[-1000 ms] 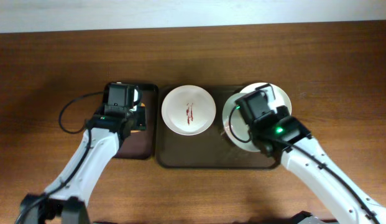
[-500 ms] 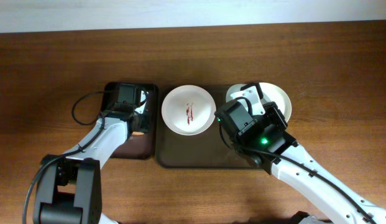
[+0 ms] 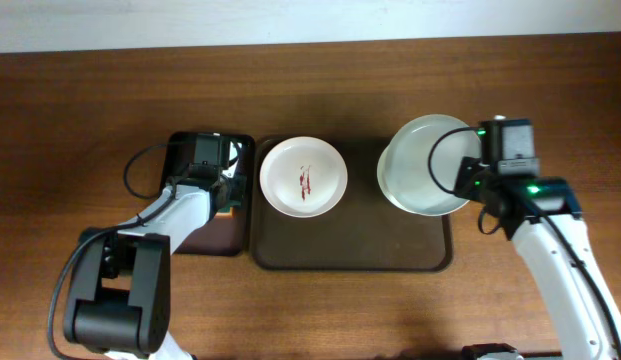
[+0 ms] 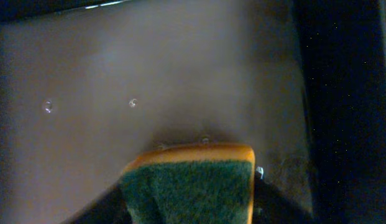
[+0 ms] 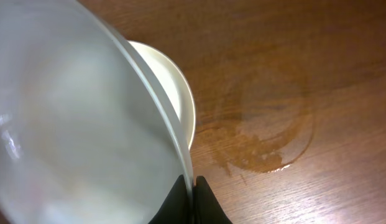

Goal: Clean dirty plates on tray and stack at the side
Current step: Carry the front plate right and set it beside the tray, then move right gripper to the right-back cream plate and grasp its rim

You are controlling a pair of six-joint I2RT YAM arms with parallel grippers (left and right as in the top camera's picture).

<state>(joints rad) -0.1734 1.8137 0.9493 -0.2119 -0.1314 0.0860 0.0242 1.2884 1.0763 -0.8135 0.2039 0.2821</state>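
Note:
A white plate with red smears (image 3: 303, 177) lies on the left part of the dark brown tray (image 3: 350, 245). My right gripper (image 3: 472, 178) is shut on the right rim of a second white plate (image 3: 425, 165) and holds it raised and tilted over the tray's right end. In the right wrist view the jaws (image 5: 194, 186) pinch that plate's rim (image 5: 87, 124). A third white plate (image 5: 174, 81) lies below it on the tray. My left gripper (image 3: 222, 185) is over the small tray and half open around the green-and-orange sponge (image 4: 189, 183).
The small black-rimmed tray (image 3: 205, 240) sits left of the brown tray; its wet floor (image 4: 149, 81) fills the left wrist view. A wet ring-shaped stain (image 5: 273, 124) marks the wooden table (image 3: 550, 90) at the right. A black cable (image 3: 140, 170) loops beside the left arm.
My right arm has swung from over the tray's right end out to the right and now holds a plate by its rim, raised. My left gripper has stayed at the small tray.

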